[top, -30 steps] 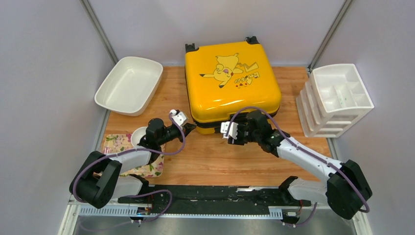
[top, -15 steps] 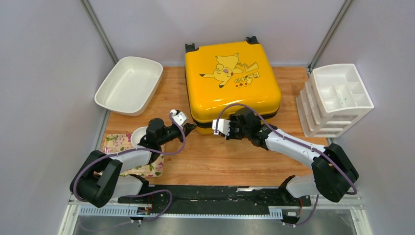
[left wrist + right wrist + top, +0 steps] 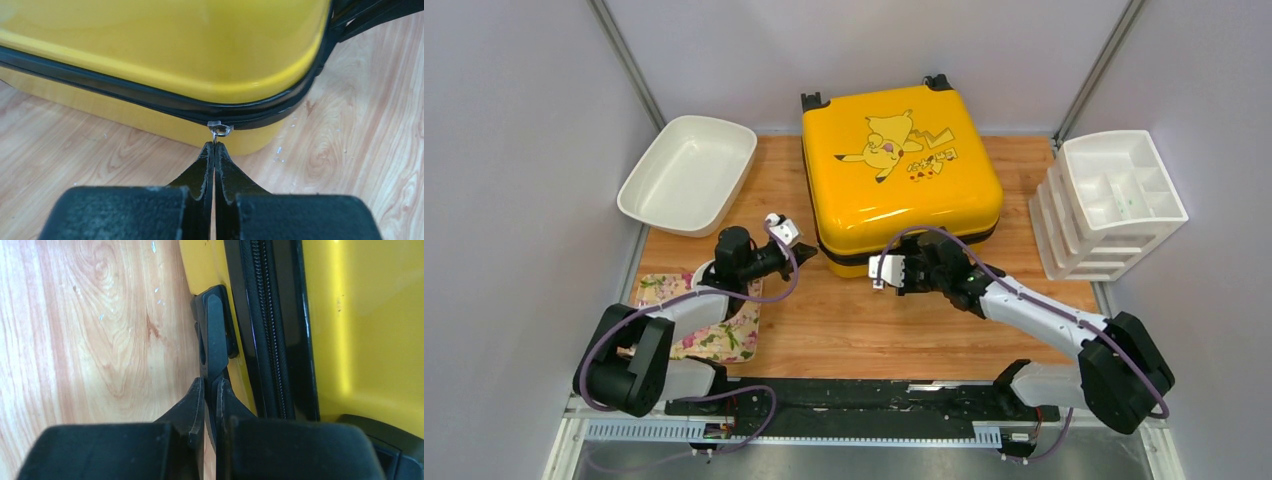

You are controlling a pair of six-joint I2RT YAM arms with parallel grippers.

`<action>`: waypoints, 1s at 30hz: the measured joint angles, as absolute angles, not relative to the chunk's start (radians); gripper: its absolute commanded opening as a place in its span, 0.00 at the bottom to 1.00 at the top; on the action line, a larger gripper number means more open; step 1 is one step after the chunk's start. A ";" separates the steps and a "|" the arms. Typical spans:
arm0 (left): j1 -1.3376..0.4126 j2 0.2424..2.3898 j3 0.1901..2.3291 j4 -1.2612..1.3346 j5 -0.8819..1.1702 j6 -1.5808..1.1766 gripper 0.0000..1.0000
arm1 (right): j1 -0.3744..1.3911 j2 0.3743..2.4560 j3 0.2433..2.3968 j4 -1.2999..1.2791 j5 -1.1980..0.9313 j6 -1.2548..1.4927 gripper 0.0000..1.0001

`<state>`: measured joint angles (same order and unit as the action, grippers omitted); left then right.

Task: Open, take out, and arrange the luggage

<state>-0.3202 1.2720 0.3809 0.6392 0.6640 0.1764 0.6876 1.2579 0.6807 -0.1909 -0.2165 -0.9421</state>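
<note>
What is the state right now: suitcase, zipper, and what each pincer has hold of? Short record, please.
suitcase: yellow, lying flat, lid closed
zipper pull: at the suitcase's near left corner
left pincer: shut on zipper pull
right pincer: shut on black handle on the suitcase's near side
zipper teeth: meshed beside that handle
nearby: white dish to the left, white organiser to the right
</note>
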 measured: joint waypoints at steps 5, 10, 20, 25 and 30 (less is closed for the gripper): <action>-0.291 1.357 0.464 0.600 0.733 0.233 0.00 | 0.631 1.173 0.628 -0.230 -0.244 -0.975 0.00; -0.277 1.490 0.578 0.601 0.757 0.279 0.00 | 0.549 1.086 0.588 -0.295 -0.271 -1.025 0.00; -0.194 1.793 0.903 0.604 0.722 0.300 0.00 | 0.358 0.903 0.527 -0.472 -0.313 -1.160 0.00; -0.150 1.961 1.098 0.602 0.693 0.301 0.00 | 0.302 0.844 0.504 -0.509 -0.324 -1.211 0.00; -0.138 2.139 1.325 0.601 0.715 0.290 0.00 | 0.261 0.811 0.490 -0.531 -0.342 -1.242 0.00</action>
<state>-0.1379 2.1391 1.3254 0.6006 0.7155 0.2897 0.2611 0.8112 0.4900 -0.5312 -0.3424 -1.2415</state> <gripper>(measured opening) 0.006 0.052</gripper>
